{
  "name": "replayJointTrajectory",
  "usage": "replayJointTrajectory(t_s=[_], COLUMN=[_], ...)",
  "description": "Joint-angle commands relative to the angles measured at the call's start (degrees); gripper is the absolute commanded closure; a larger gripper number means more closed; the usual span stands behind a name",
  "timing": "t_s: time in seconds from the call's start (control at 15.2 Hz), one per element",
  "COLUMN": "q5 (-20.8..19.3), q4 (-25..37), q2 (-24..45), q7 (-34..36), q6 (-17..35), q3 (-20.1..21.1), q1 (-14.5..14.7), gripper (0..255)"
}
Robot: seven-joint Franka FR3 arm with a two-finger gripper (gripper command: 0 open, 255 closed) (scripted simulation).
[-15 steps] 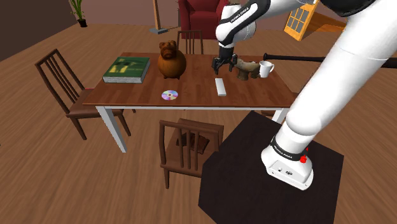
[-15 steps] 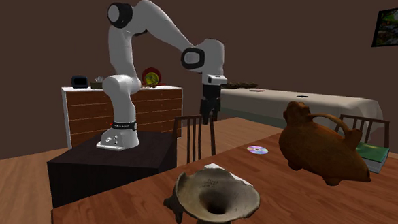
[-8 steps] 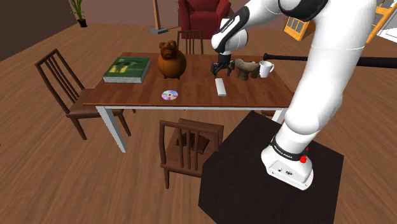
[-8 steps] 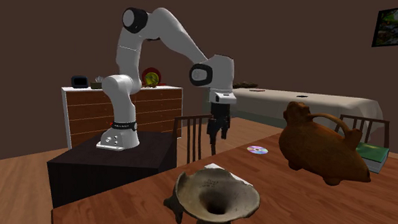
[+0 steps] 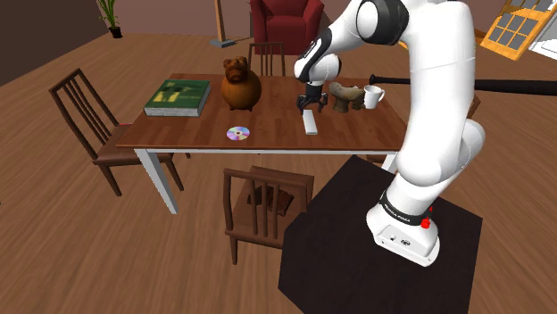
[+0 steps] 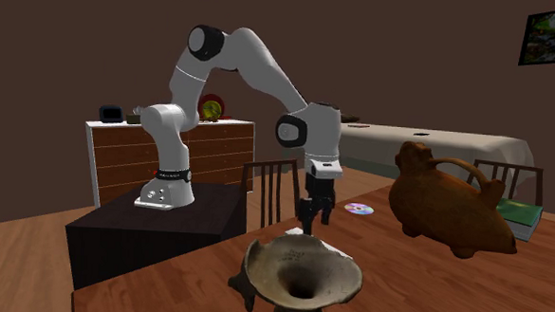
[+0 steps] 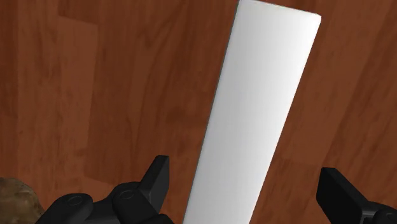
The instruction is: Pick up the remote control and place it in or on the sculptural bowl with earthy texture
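1. My all-black two-finger gripper (image 7: 247, 175) hangs low over the table with its fingers apart, clasping nothing. The flat white bar-shaped remote control (image 7: 254, 114) lies on the wood between them, untouched.
2. In the shoulder view the remote (image 5: 310, 122) sits right of the frame's centre, just below my gripper (image 5: 309, 103). The rough earthy-brown sculptural bowl (image 5: 348, 95) stands near it, up and to the right.
3. The remote runs a little askew to my fingers, so I judge a small wrist turn should come first. It is thin, so my tips must nearly reach the wood, and I should close across its narrow width near the middle.
4. The lift must clear the bowl's flared rim (image 6: 300, 274). The white mug (image 5: 372, 96) just beside the bowl could be knocked.
5. The reddish-brown wooden table with white legs (image 5: 277, 134) also holds a green book (image 5: 178, 96), a brown animal-shaped pot (image 5: 240, 85) and a shiny disc (image 5: 238, 134), all left of the remote.
6. Dark wooden chairs (image 5: 85, 111) stand on a plank floor, with a red armchair (image 5: 284, 18) at the top of the frame. The second exterior view shows a wooden dresser (image 6: 162, 156) at left and a bed (image 6: 428, 146) at right.
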Motion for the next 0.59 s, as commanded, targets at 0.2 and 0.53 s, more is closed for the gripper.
replayJointTrajectory(t_s=[0.2,0.53], q5=[1.39,2.06], q4=[1.85,2.25], q2=[4.17,6.38], q7=[-0.59,-1.02], q6=[2.27,4.06], q3=[0.92,1.51], q1=[-0.99,-1.47], gripper=[0,0])
